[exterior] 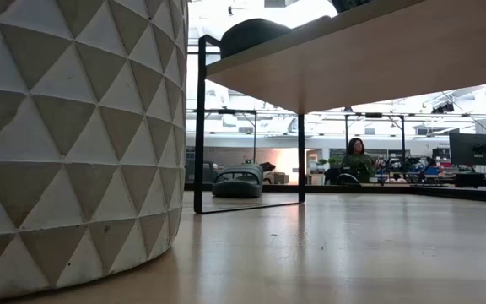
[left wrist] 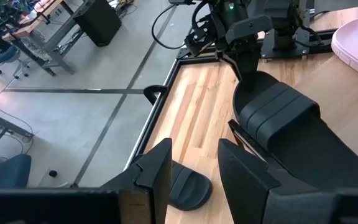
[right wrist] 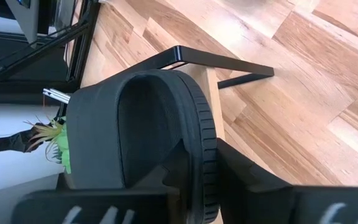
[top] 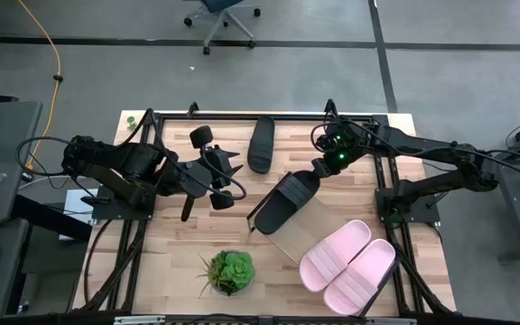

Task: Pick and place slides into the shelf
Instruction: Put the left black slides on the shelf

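Right gripper: the right gripper (top: 318,170) sits at the far end of a black open-toe slide sandal with a wide ribbed strap (top: 284,200). In the right wrist view its two dark fingers (right wrist: 185,171) stand on either side of the sandal's ribbed toe rim, grasping it.
Held black slide: it lies on the far left end of the long light-wood shelf board with a thin black metal frame (top: 289,236), its heel pointing diagonally toward the near left.
Shelf: it runs diagonally across the middle of the plank tabletop (top: 170,253); the low view shows it from below, standing on thin black legs.
Second black slide: a matching black sandal (top: 262,143) lies flat on the tabletop at the far edge, left of the right gripper and apart from the shelf.
Pink slides: two pale pink ribbed-strap sandals (top: 348,264) lie side by side, touching, at the near right, on top of the shelf's near end.
Left gripper: the left gripper (top: 228,185) hovers left of centre, well apart from the shelf's left end, its jaws parted and empty.
Plant: a small green plant in a white faceted pot (top: 231,271) stands near the front edge, left of the shelf.
Background: a seated person (exterior: 358,160) shows far off in the low view.
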